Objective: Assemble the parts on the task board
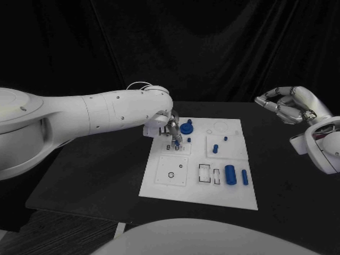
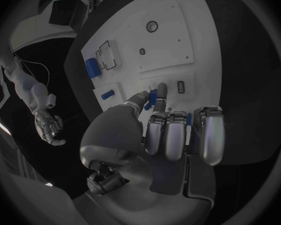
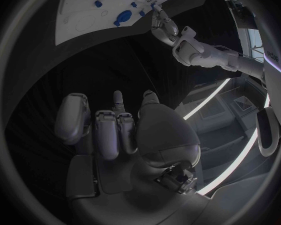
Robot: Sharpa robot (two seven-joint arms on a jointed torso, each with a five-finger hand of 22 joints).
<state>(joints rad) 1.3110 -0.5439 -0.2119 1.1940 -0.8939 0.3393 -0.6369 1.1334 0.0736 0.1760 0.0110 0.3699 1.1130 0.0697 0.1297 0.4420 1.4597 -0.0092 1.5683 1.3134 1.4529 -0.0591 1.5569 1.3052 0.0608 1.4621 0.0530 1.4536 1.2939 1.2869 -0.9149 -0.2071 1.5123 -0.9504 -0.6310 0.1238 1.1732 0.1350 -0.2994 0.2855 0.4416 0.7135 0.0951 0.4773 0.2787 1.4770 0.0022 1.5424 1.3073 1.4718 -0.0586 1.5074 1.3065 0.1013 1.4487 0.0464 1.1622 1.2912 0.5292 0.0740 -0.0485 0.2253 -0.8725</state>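
The white task board [image 1: 181, 186] lies in the middle of the black table. My left hand [image 1: 171, 133] hovers low over the board's far left part and pinches a small blue part [image 2: 152, 98] between thumb and a finger, its tip close to the board [image 2: 172, 30]. Beside the hand a blue round knob [image 1: 187, 127] stands on the board. Two small blue pegs [image 1: 225, 138] [image 1: 215, 149] sit mid-board. A large blue cylinder [image 1: 230, 174] and a thinner one [image 1: 245, 177] lie near the front right. My right hand [image 1: 289, 106] is raised off the board's right side, fingers curled, holding nothing.
Rectangular slots [image 1: 205, 173] and round holes [image 1: 171, 175] mark the board's front half. Black table [image 1: 86, 180] surrounds the board, with its front edge close to the board's near side. A black curtain backs the scene.
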